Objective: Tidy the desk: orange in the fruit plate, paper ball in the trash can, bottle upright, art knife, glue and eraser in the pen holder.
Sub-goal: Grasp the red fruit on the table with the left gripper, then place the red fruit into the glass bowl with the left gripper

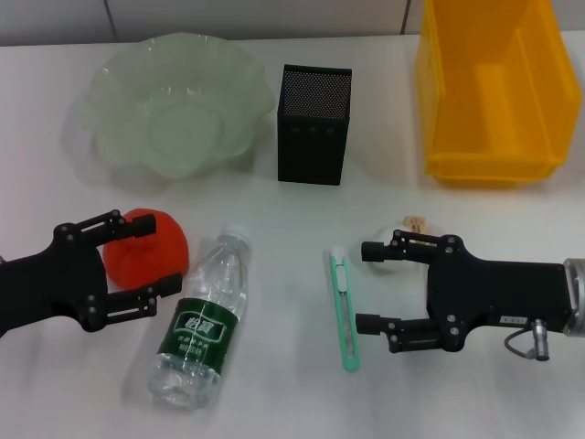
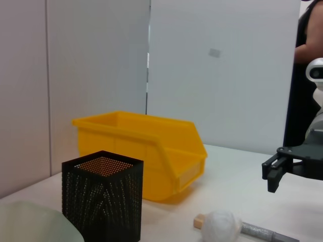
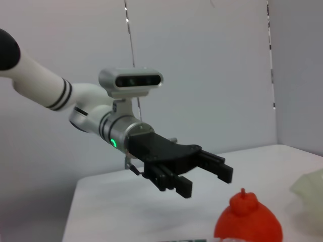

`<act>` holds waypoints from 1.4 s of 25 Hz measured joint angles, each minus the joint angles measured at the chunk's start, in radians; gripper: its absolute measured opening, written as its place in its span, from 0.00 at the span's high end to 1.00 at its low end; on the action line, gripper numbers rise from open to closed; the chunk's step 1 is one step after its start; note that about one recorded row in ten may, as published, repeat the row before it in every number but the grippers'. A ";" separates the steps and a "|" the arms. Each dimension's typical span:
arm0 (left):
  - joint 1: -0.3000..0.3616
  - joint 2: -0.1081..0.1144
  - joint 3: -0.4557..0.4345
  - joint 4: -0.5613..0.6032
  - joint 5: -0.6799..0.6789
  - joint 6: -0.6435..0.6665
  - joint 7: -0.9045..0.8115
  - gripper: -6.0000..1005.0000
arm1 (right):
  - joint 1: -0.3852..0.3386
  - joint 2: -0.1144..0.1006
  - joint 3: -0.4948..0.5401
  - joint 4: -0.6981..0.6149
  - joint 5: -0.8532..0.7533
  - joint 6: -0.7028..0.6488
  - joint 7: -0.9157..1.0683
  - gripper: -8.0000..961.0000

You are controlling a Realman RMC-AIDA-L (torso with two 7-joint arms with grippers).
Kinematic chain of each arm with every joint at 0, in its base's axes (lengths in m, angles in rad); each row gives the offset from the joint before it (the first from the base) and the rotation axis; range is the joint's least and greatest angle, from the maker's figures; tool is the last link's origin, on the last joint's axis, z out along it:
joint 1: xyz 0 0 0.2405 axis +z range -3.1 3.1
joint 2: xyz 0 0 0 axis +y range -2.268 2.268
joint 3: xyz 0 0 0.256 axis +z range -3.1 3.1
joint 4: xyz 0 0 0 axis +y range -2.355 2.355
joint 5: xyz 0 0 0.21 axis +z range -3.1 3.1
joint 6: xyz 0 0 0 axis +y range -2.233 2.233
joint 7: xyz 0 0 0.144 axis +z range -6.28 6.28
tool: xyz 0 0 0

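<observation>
Left gripper (image 1: pixel 128 261) spread wide around the orange (image 1: pixel 146 247), near the desk's (image 1: pixel 274 393) left edge; nothing gripped yet.

Best done by lowering until the fingers sit level with the fruit's widest part, closing gently, then lifting straight up before swinging toward the fruit plate (image 1: pixel 169 101) at the far left corner. Open desk between fruit and plate; wavy rim to clear on the way in. Lying bottle (image 1: pixel 203 320) just beside the orange, so no sideways sweep. Right gripper (image 1: pixel 375 285) also wide open, empty, beside the art knife (image 1: pixel 344 311) near the front edge. Pen holder (image 1: pixel 313 123) and trash can (image 1: pixel 489 87) at the far edge.
</observation>
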 joint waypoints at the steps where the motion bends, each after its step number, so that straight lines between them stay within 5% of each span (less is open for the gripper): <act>1: 0.000 0.000 -0.002 0.000 0.000 0.000 0.000 0.20 | 0.000 0.000 -0.002 0.003 0.007 0.007 -0.005 0.14; 9: -0.003 0.001 -0.113 -0.074 -0.035 -0.121 0.010 0.20 | -0.001 0.001 -0.006 0.028 0.036 0.029 -0.035 0.14; 23: -0.036 -0.001 -0.057 -0.156 -0.047 -0.353 0.035 0.26 | -0.011 0.001 -0.006 0.029 0.036 0.039 -0.036 0.14; 30: -0.037 -0.001 -0.049 -0.156 -0.059 -0.374 0.042 0.33 | -0.014 0.001 -0.002 0.031 0.036 0.042 -0.036 0.14; 35: -0.029 0.000 -0.057 -0.121 -0.085 -0.267 0.027 0.43 | -0.015 0.001 0.001 0.031 0.042 0.042 -0.036 0.14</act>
